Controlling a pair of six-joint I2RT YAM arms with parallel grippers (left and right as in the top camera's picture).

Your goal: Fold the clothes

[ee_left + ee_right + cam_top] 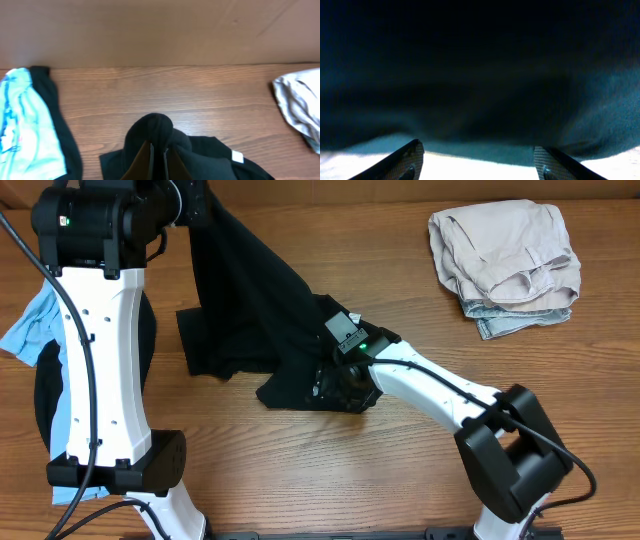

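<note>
black shirt (250,300) | top hidden by left arm (100,340) | right end effector (330,385) indistinct

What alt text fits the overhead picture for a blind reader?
The left gripper holds a black shirt partly up off the wooden table; the open right gripper is at its lower edge. Beige clothes sit top right.

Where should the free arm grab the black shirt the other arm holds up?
Its bunched lower edge on the table, approached from the right. The left gripper lifts the black shirt by its top, so loose cloth drapes before the open jaws of the right gripper.
</note>
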